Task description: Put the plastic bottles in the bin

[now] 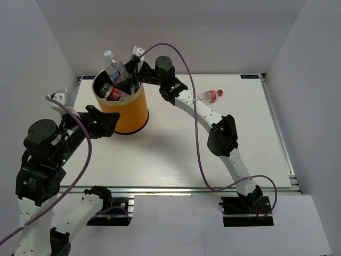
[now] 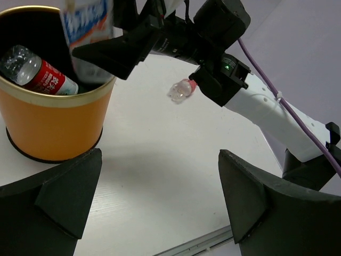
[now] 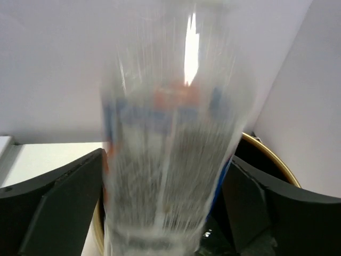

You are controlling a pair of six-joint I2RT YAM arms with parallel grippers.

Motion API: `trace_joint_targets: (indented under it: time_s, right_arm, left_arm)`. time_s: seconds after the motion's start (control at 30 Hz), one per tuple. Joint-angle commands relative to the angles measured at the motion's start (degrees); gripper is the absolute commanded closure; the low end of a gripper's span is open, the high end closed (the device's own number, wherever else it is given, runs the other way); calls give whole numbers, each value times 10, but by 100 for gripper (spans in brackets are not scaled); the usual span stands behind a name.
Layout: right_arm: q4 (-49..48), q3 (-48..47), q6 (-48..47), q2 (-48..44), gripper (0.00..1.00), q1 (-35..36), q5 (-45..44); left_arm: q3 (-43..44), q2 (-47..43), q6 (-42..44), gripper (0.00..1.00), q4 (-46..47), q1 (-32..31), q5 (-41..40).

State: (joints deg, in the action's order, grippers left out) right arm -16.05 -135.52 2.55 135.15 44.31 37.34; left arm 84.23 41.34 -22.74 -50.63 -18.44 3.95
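The orange bin (image 1: 136, 114) stands at the back left of the table, its gold rim also in the right wrist view (image 3: 272, 154). My right gripper (image 1: 130, 82) is over the bin's mouth with its jaws apart. A clear blue-white labelled bottle (image 1: 115, 68) stands tilted between them, base in the bin, and is streaked with motion blur in the right wrist view (image 3: 170, 160). A red-labelled bottle (image 1: 113, 94) lies inside the bin. Another clear bottle with a red label (image 1: 209, 96) lies on the table behind the right arm. My left gripper (image 1: 106, 121) is open and empty beside the bin's left front.
The right arm (image 1: 224, 136) stretches diagonally across the middle of the table, with a purple cable (image 1: 194, 138) looping above it. White walls close in on the left, back and right. The table's front edge rail (image 2: 202, 242) lies well in front of the bin.
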Motion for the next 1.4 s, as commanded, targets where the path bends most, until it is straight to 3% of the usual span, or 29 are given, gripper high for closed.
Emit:
trace_joint_targets:
  time_s: [0.0, 0.13, 0.3, 0.43, 0.57, 0.6, 0.67, 0.73, 0.77, 0.83, 0.9, 0.93, 1.0, 1.03, 1.17, 1.23, 1.27, 1.3, 1.33, 1.37]
  right_arm:
    - [-41, -30, -4, 23, 10, 1, -52]
    - [-55, -30, -8, 17, 10, -3, -82]
    - [-59, 8, -20, -53, 10, -31, -161]
    - [9, 42, -21, -123, 14, -90, -253]
    - [189, 74, -1, -162, 52, -157, -343]
    - [207, 85, 25, -182, 78, -198, -354]
    - [233, 148, 42, -208, 95, -221, -361]
    - [275, 182, 54, -226, 100, -260, -355]
    - [298, 197, 57, -233, 92, -266, -335]
    - [361, 201, 15, -228, 48, -288, -294]
    - [405, 190, -53, -220, 32, -300, -218]
    - [431, 190, -190, -215, 18, -305, -138]
    - [451, 219, -299, -219, 13, -321, -111]
    - [452, 234, -408, -233, 10, -331, -38]
    - [438, 308, -662, -240, 10, -410, 66]
    - [547, 209, -727, -186, 10, -420, 80]
    - [654, 161, -808, -130, 10, -436, 86]
    - [704, 31, -842, -101, 10, -436, 77]
    - [789, 3, -909, -48, 10, -436, 69]
    - [802, -13, -929, -40, 10, -456, 49]
  left_arm:
    - [-7, 22, -7, 0, -5, 4, 16]
    - [-13, 36, -7, 0, 7, 4, 39]
    - [-46, 62, 3, 0, 53, 4, 78]
    - [-92, 67, 3, 0, 108, 4, 100]
    - [-148, 56, -2, 0, 146, 4, 113]
    - [-158, 56, -7, 0, 152, 4, 113]
    - [-187, 41, -7, 0, 164, 4, 113]
    - [-204, 27, -13, 0, 170, -1, 119]
    - [-217, 27, -19, 0, 170, -1, 119]
    - [-226, 21, -19, 0, 170, -1, 119]
    - [-232, 15, -19, 0, 170, -1, 119]
    - [-232, 9, -19, 0, 162, -1, 119]
    - [-232, 9, -24, 0, 154, -1, 114]
    - [-232, 3, -24, 0, 148, -1, 113]
    - [-238, -2, -34, 0, 132, -1, 107]
    - [-238, -2, -40, 0, 132, -1, 107]
    - [-238, -2, -40, 0, 126, -1, 107]
    - [-238, -2, -40, 0, 126, -1, 102]
    - [-238, -2, -40, 0, 117, -1, 102]
    - [-231, -2, -45, 0, 109, -1, 96]
